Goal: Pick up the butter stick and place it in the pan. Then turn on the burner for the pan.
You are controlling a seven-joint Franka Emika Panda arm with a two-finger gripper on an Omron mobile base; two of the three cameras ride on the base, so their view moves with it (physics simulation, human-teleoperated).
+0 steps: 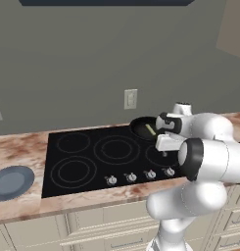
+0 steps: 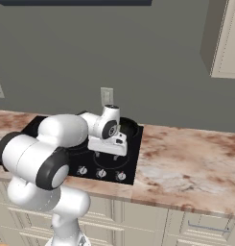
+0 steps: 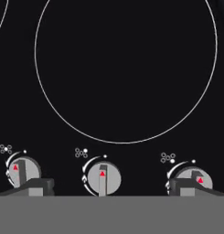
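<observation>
**Butter in the pan; burner knob still to turn**

- Butter stick (image 1: 150, 129) lies inside the pan (image 1: 141, 128), which sits on the back right burner of the black cooktop (image 1: 82, 157). First half of the task looks done.
- Arm is bent low over the front right of the cooktop, hand pointing down toward the row of knobs along the front edge.
- Gripper (image 3: 111, 189) is open wide and holds nothing: one fingertip (image 3: 38, 186) sits in front of the left knob (image 3: 23, 172), the other in front of the right knob (image 3: 192, 178), with the middle knob (image 3: 102, 177) in the gap between them.
- Hand view also shows a large burner ring (image 3: 126, 55) beyond the knobs, bare.
- All three visible knobs show a red marker; which one runs the pan's burner I cannot tell.
- Left to do, as I judge it: settle on the correct knob, close on it, twist. No burner looks lit.
- Blue-grey plate (image 1: 11, 181) on the counter left of the cooktop, not involved.
</observation>
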